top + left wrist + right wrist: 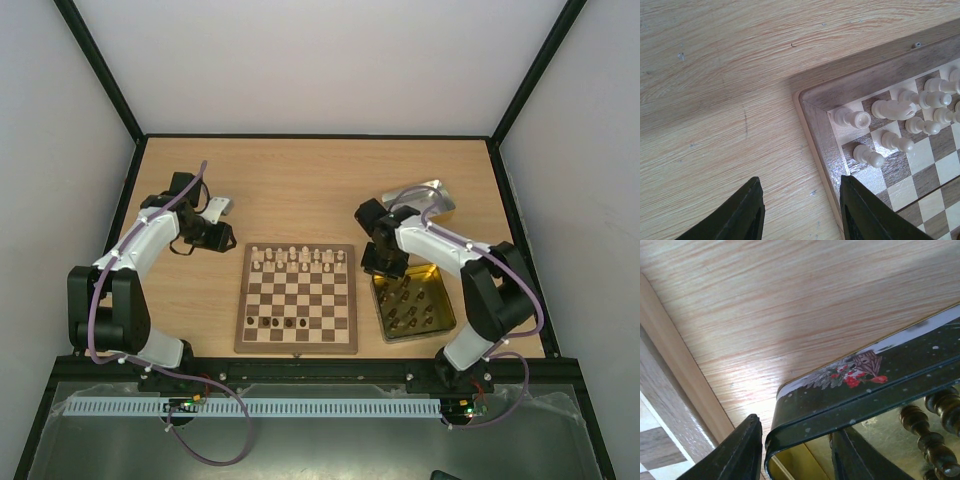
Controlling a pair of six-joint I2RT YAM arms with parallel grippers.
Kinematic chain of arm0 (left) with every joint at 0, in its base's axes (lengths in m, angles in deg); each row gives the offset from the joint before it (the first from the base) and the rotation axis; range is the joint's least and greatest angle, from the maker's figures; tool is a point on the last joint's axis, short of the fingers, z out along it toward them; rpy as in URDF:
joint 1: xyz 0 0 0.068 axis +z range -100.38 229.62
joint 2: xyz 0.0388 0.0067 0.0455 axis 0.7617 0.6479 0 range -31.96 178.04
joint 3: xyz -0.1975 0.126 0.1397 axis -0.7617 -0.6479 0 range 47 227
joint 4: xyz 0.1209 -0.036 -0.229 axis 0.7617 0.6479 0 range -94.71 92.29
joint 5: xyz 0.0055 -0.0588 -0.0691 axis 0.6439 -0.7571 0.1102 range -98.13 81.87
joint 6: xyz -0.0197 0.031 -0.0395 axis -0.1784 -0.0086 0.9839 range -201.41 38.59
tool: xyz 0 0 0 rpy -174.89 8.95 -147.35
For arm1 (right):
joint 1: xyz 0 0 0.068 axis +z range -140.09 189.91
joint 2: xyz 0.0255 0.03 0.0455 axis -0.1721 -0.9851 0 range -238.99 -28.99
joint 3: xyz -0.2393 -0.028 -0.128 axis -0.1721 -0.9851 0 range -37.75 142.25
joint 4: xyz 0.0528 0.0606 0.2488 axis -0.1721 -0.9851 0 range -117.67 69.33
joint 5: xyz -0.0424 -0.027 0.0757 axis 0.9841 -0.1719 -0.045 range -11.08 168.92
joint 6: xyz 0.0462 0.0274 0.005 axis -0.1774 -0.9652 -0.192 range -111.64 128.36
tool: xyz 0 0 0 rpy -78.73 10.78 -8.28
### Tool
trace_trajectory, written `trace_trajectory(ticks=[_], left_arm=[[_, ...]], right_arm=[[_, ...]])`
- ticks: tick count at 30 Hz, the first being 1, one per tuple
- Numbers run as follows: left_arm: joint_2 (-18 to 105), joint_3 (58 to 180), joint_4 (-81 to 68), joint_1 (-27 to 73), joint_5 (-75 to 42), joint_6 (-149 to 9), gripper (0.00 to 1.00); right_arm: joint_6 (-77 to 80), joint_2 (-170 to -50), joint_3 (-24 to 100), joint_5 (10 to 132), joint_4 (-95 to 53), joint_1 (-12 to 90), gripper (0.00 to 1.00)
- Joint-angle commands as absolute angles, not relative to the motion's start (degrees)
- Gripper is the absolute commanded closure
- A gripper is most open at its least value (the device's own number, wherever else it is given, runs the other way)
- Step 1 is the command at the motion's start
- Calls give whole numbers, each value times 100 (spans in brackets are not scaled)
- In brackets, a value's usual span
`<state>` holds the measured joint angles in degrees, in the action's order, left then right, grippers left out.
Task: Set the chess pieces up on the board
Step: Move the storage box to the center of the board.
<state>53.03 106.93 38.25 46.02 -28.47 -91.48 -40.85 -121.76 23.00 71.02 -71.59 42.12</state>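
The board (297,340) lies mid-table with pale chess pieces (297,258) in its two far rows and several dark ones (270,322) in a near row. More dark pieces (932,445) lie in the gold tin (446,312). My right gripper (385,264) hangs at that tin's far-left corner. In the right wrist view the right gripper (795,427) is open and straddles the tin wall (850,390), one finger outside and one inside. My left gripper (800,185) is open and empty over bare table beside the board's far-left corner (860,82), near pale pieces (892,107).
A silver tin lid (420,200) lies behind the gold tin at the right. The board's pale edge (660,365) runs close to the left of the right gripper. Black frame posts and white walls enclose the table.
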Motion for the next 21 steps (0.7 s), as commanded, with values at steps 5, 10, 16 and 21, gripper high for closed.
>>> trace_trajectory(ticks=[5,10,16,21], left_arm=[[5347,10641,3827,4575,-2844,-9186,57],[5365,10630,3818,4575,-2835,-9187,57],[5365,10629,3820,4575,-2816,-9189,57],[5364,10624,3818,4575,-2808,-9188,57]], right_arm=[[-3967,-12421,2646,7289,-7285,4190,64],[-3968,-12583,2808,7277,-7247,4190,64],[-3956,-12874,3102,7268,-7215,4190,64],[-3938,-13064,3350,7319,-7229,4190,64]])
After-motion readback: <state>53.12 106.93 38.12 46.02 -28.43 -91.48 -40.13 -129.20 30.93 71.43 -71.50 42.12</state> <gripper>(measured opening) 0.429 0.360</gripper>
